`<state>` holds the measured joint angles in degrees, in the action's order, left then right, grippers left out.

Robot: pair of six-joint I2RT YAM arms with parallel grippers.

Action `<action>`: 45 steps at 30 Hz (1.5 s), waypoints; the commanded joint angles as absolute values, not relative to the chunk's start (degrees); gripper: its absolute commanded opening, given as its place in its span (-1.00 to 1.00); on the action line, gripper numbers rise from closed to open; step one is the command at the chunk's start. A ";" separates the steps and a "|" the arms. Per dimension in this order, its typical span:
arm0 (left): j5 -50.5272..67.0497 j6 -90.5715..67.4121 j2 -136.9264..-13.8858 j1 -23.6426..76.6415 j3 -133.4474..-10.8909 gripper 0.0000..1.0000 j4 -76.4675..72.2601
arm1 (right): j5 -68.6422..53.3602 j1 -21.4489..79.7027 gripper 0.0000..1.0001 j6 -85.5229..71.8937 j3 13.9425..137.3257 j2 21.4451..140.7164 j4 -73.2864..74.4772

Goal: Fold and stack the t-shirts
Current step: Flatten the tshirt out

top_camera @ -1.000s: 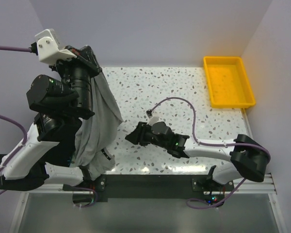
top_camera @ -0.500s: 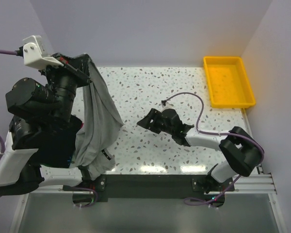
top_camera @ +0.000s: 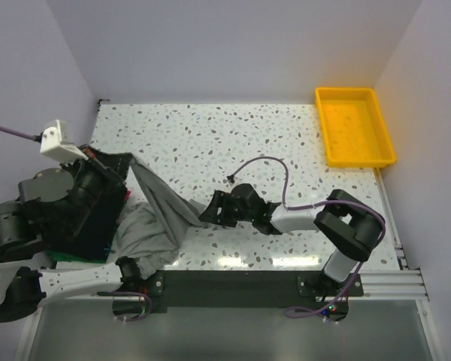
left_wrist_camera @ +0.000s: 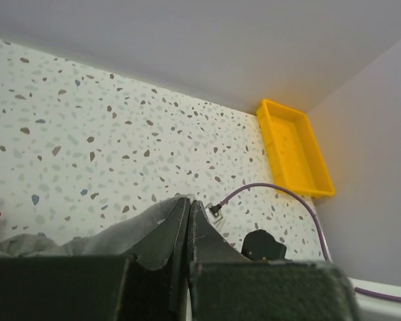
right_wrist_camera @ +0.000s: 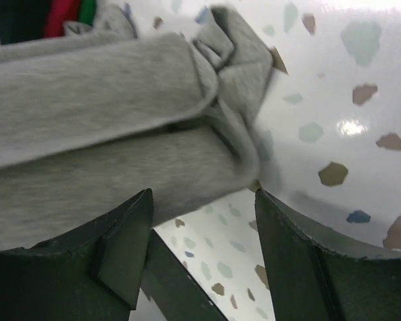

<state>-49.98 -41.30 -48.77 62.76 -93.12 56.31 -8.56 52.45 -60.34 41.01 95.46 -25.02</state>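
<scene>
Bunching is looming: the left gripper (left_wrist_camera: 187, 204) is clamping shut on an edge of the soft heather-grey t-shirt (top_camera: 161, 214), which is draping down onto the speckled white tabletop (top_camera: 286, 143). The right gripper (right_wrist_camera: 202, 195) is gaping empty at a rolled fold, likely snatching extra layers.

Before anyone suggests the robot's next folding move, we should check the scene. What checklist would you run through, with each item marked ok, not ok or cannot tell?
1. Left gripper shut on the grey t-shirt: ok.
2. Right gripper open, at the shirt's rolled edge: ok.
3. Shirt spread flat for folding: not ok. It hangs stretched from the left gripper and bunches on the table.
4. Folded stack tidy and free to receive a shirt: cannot tell. The left arm covers most of it.
5. Yellow tray out of the way: ok, it sits at the far right corner.
</scene>
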 commanded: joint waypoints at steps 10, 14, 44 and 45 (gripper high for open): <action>-58.27 -60.65 -38.76 62.93 -93.78 -1.00 75.32 | -6.59 54.93 0.31 -58.45 42.53 102.04 -26.90; -59.06 -59.24 -39.64 62.93 -94.57 -1.00 75.24 | -3.18 56.69 0.31 -56.69 46.14 102.83 -22.42; -63.28 -53.18 -43.59 62.93 -104.77 -1.00 73.83 | 0.70 57.13 0.10 -24.61 68.90 112.93 -4.22; -63.28 -53.09 -43.94 63.10 -104.94 -1.00 73.57 | 0.62 57.56 0.12 -24.09 69.25 113.37 -3.87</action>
<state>-60.77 -54.89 -42.04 62.76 -103.55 75.50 2.70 56.80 -26.74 66.96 112.22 -3.81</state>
